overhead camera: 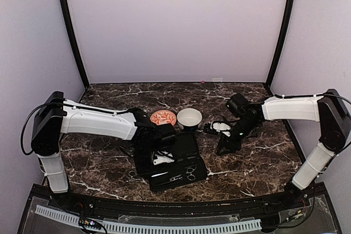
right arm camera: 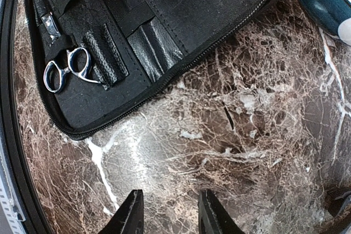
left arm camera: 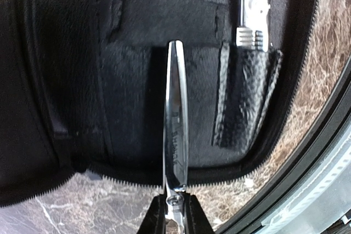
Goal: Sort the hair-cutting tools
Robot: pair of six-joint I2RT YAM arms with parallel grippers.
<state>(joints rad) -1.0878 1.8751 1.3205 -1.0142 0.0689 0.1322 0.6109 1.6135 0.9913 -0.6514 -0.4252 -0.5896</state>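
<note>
My left gripper (left arm camera: pixel 175 205) is shut on a pair of silvery scissors (left arm camera: pixel 176 135), gripped near the pivot. The closed blades point into the open black case (left arm camera: pixel 82 80), over its fabric pockets. A second silvery tool (left arm camera: pixel 253 9) sits in a leather pocket to the right. From above, the left gripper (overhead camera: pixel 159 154) hangs over the case (overhead camera: pixel 181 141). Another pair of scissors (right arm camera: pixel 67 69) with ring handles lies strapped in the case (right arm camera: pixel 181 4). My right gripper (right arm camera: pixel 167 212) is open over bare marble, to the right of the case and holding nothing.
An orange-patterned bowl (overhead camera: pixel 163 117) and a white bowl (overhead camera: pixel 189 118) stand behind the case. A black-and-white part of my right gripper shows right of the white bowl. The ring handles of the scissors in my left gripper show left of the case. The table's front rail (overhead camera: pixel 164 206) is close.
</note>
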